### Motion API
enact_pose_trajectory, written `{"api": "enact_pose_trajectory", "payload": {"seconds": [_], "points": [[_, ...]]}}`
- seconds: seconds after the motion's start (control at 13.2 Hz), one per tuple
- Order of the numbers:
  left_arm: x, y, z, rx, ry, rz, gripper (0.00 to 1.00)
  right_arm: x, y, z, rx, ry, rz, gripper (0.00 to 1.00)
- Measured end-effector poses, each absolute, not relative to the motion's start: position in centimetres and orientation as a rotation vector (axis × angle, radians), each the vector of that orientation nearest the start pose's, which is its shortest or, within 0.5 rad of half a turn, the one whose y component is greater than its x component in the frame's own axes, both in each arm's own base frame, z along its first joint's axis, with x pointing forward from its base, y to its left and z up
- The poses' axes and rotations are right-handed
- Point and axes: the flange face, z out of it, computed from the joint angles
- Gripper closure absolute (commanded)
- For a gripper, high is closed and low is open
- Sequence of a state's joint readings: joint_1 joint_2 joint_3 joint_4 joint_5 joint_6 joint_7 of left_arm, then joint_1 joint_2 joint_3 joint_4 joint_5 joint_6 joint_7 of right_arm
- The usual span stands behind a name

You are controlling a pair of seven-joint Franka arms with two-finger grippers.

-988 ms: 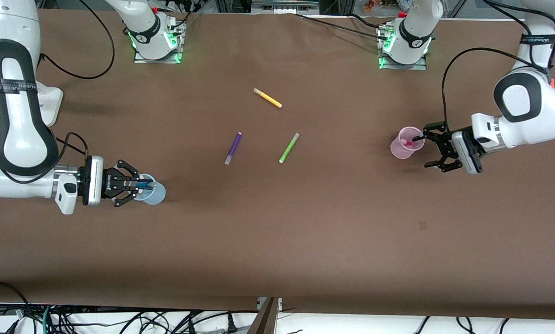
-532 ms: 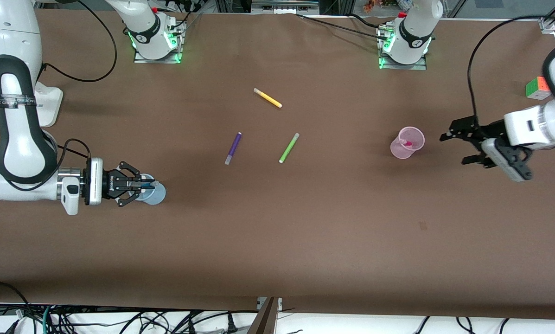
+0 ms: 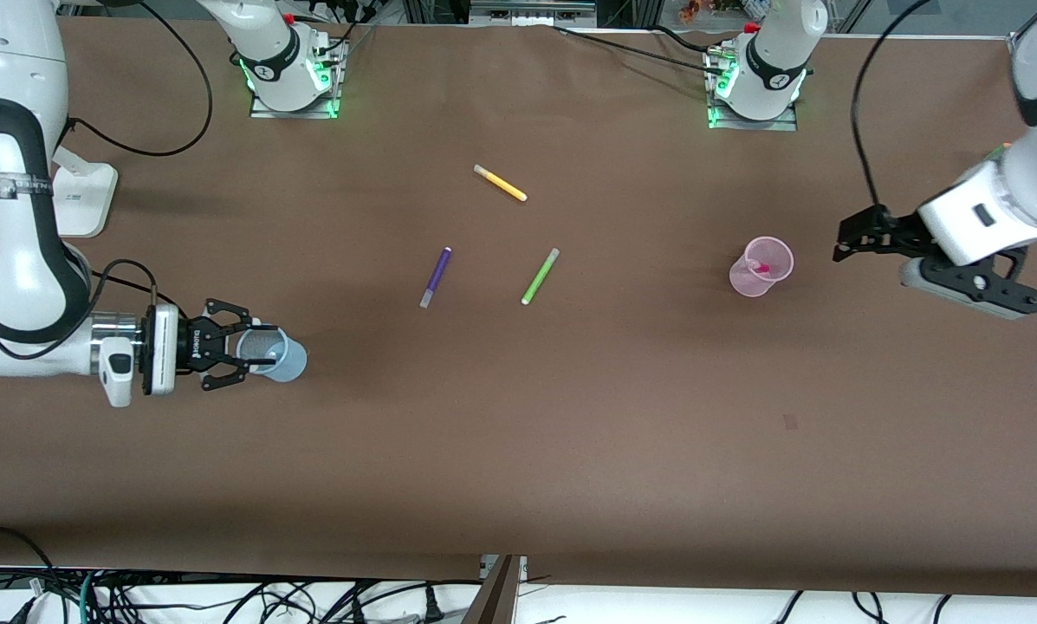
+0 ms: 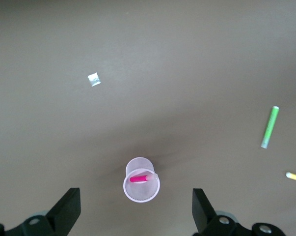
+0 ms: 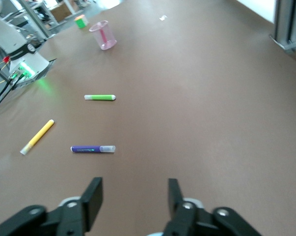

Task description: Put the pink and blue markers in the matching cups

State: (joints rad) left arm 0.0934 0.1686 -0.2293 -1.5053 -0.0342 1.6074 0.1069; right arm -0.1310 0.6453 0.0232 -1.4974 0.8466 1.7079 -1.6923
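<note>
The pale pink cup stands toward the left arm's end of the table with the pink marker inside it. Both also show in the left wrist view, the cup and the marker. My left gripper is open and empty, up over the table beside the pink cup. The pale blue cup stands toward the right arm's end. My right gripper is open and empty at the blue cup's mouth. The blue marker does not show; I cannot tell whether it is in the blue cup.
A purple pen, a lime-green pen and a yellow pen lie mid-table. A colour cube sits near the pink cup. A white scrap lies on the table.
My left gripper has drawn away from the pink cup and risen. My right gripper, earlier shut on the blue marker over the blue cup, has opened and drawn back slightly.
</note>
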Motion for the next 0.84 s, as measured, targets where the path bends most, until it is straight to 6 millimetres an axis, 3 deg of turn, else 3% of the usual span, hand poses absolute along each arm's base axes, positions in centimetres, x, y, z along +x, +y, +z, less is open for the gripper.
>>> {"api": "enact_pose_trajectory", "payload": {"seconds": [0.15,0.3,0.53,0.84], "points": [[59.7,-9.9,56.7,-3.172,0.27,0.097,0.0,68.4,-0.7,31.5,-1.935,-1.286,-0.386,0.0],[59.5,-11.0,57.2,-3.161,0.204,0.139,0.0,68.7,-0.5,33.5,-2.047,-1.212,-0.291,0.0],[59.7,-11.1,58.4,-3.137,0.184,0.161,0.0,69.4,1.2,36.2,-2.267,-1.052,-0.113,0.0],[60.0,-10.8,58.0,-3.137,0.176,0.181,0.0,69.8,3.9,39.9,-2.582,-0.765,0.141,0.0]]}}
